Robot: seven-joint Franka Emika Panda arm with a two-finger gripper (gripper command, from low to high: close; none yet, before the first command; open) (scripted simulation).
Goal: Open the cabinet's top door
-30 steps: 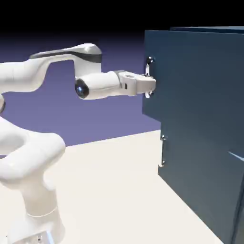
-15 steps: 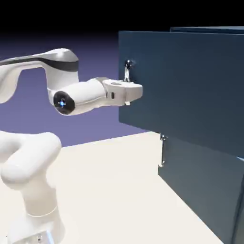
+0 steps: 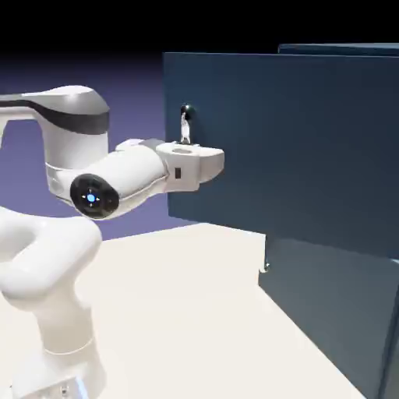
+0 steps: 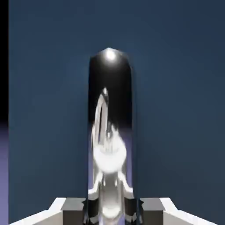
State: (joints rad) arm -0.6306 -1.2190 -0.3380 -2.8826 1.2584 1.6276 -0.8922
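- The gripper (image 3: 204, 161) has its jaws pinching the handle (image 4: 110, 132) of the top door (image 3: 312, 140), which stands swung well out from the cabinet (image 3: 343, 312).
- The slick bar could slip free if the pull leaves the door's arc.
- The elbow may crowd the arm.

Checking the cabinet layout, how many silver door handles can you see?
2: the silver bar handle on the swung-out top door, gripped; the lower handle, mostly hidden behind that door.

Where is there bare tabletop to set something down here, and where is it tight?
Free: the pale table between the robot base and the cabinet. Tight: around the handle, where the gripper is clamped under the swung-out top door.
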